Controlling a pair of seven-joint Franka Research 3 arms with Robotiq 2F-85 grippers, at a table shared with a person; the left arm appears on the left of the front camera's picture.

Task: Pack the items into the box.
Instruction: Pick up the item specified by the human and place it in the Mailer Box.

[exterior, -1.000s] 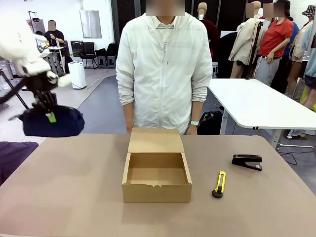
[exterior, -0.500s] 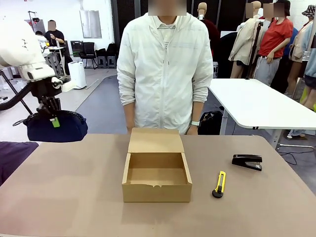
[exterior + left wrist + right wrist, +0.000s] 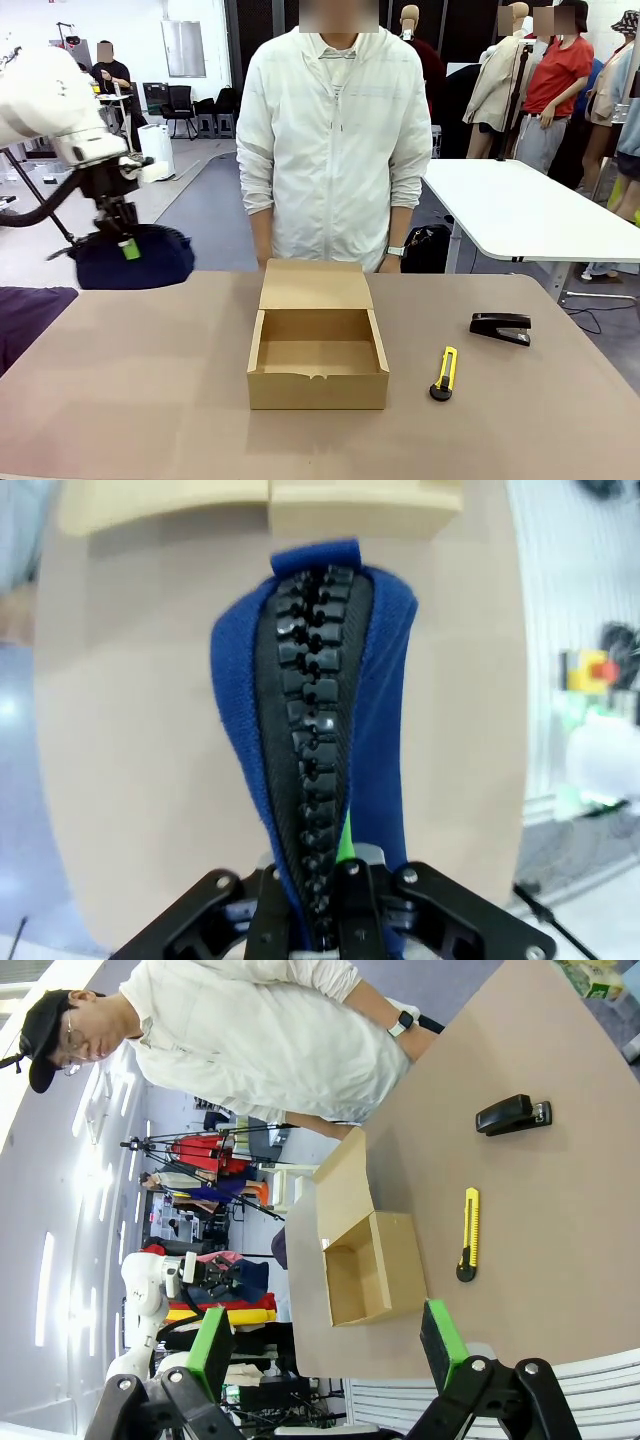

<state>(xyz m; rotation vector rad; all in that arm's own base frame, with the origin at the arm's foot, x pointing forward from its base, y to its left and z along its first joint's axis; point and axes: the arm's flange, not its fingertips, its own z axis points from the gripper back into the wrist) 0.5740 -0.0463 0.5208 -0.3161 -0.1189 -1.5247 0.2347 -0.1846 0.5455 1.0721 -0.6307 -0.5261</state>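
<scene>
Now the left hand (image 3: 126, 245) pinches the navy pouch (image 3: 135, 265) aloft over the far left of the counter (image 3: 150, 400). The open box (image 3: 317, 388) lies to its right. The right hand (image 3: 326, 1345) gapes wide, nearer the stapler (image 3: 500, 327).

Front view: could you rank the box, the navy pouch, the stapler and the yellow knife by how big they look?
1. The box.
2. The pouch; it hangs farther from the camera, so it may look smaller than it is.
3. The stapler and the knife are alike in length, too close to rank.
</scene>
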